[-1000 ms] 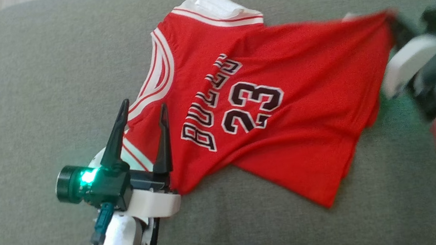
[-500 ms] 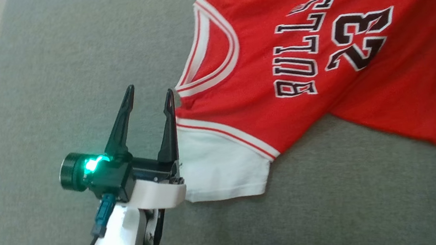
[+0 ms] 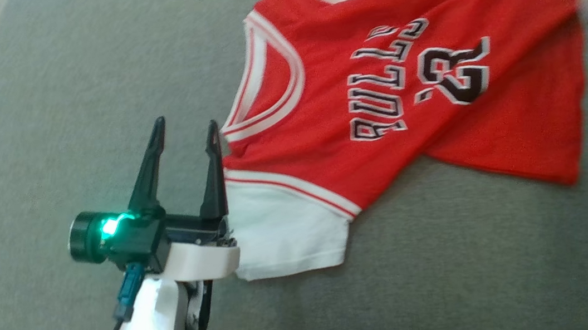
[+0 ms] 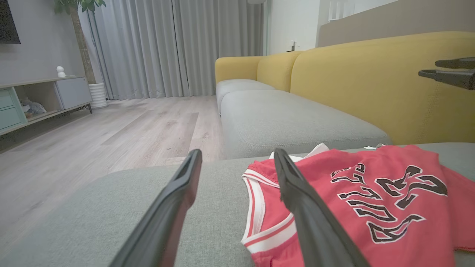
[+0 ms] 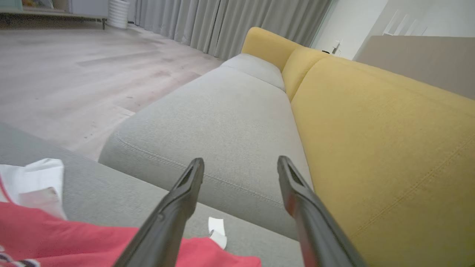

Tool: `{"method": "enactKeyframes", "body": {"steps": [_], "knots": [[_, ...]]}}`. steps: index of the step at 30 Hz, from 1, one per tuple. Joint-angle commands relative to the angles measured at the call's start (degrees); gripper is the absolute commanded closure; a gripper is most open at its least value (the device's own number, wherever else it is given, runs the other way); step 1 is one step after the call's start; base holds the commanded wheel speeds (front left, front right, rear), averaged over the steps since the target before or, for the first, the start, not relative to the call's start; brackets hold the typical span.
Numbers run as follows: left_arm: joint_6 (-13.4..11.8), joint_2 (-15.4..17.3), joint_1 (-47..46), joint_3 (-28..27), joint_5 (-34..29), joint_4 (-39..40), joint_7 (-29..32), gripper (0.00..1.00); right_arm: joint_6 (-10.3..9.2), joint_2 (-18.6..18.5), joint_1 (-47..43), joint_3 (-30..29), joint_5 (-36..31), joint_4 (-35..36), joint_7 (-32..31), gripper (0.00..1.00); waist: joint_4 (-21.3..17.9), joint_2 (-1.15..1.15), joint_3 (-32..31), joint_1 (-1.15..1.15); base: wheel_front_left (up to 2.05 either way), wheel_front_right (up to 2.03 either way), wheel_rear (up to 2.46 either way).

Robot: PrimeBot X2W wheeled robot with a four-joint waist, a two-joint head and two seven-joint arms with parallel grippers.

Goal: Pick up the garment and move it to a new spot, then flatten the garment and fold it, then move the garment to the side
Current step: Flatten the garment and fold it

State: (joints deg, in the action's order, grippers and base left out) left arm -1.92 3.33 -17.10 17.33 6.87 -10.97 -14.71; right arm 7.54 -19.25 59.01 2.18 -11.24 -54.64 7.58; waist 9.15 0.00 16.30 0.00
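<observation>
While lying right of left gripper (image 3: 185,122) (fingers apart, just beside): garment (image 3: 337,154), long axis toward right gripper (image 5: 240,160), spread, empty.

Head view: high, looking steeply down, close on the grey seat cushion (image 3: 38,95). The jersey (image 3: 435,131) lies centre to right and the left gripper (image 3: 185,123) is near left. Left wrist view: low, just over that cushion, facing level toward the next cushion (image 4: 289,122), yellow backrest (image 4: 371,85), wood floor (image 4: 111,129) and curtains (image 4: 167,48). Right wrist view: low at the jersey's far right corner, similar facing. All three share the jersey and cushion. The wrist views share the room beyond.
</observation>
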Motion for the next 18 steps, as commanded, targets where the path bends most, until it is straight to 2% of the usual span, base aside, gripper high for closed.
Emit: {"method": "enactKeyframes", "body": {"steps": [1, 5, 9, 14, 15, 18], "knots": [[0.2, 0.8, -0.2, -2.6, -0.7, 1.5, -0.3, 0.0, -0.05, 1.4, -0.8, 0.9, 1.1, 1.6, 2.1, 0.0, -2.5, 0.0, -2.4, 0.0, 0.0, 0.0, 0.0], [0.3, 1.0, 1.5, -3.2, -1.0, 1.3, -0.3, 0.0, -0.05, 6.3, -5.2, 0.9, 5.2, 4.0, 5.9, 0.0, -5.4, 0.0, -5.3, 0.0, 0.0, 0.0, 0.0], [0.3, 0.9, 3.8, -3.6, -1.0, 0.9, -0.3, 0.0, -0.05, 10.9, -12.6, -0.7, 9.8, 10.0, 7.1, 0.0, -7.5, 0.0, -8.3, 0.0, 0.0, 0.0, 0.0], [0.4, 0.8, 6.9, -4.2, -0.5, 0.6, -0.3, 0.0, -0.05, 14.8, -26.3, -1.8, 14.4, 20.7, 7.4, 0.0, -8.8, 0.0, -11.0, 0.0, 0.0, 0.0, 0.0], [0.5, 0.7, 7.9, -4.3, -0.5, 0.4, -0.3, 0.0, -0.05, 15.7, -32.5, -2.4, 15.9, 25.0, 7.4, 0.0, -8.8, 0.0, -11.5, 0.0, 0.0, 0.0, 0.0], [0.6, 0.6, 9.2, -4.4, -0.2, -0.2, -0.3, 0.0, -0.05, 16.2, -41.4, -2.1, 16.8, 30.4, 7.4, 0.0, -8.9, 0.0, -12.0, 0.0, 0.0, 0.0, 0.0]]}}
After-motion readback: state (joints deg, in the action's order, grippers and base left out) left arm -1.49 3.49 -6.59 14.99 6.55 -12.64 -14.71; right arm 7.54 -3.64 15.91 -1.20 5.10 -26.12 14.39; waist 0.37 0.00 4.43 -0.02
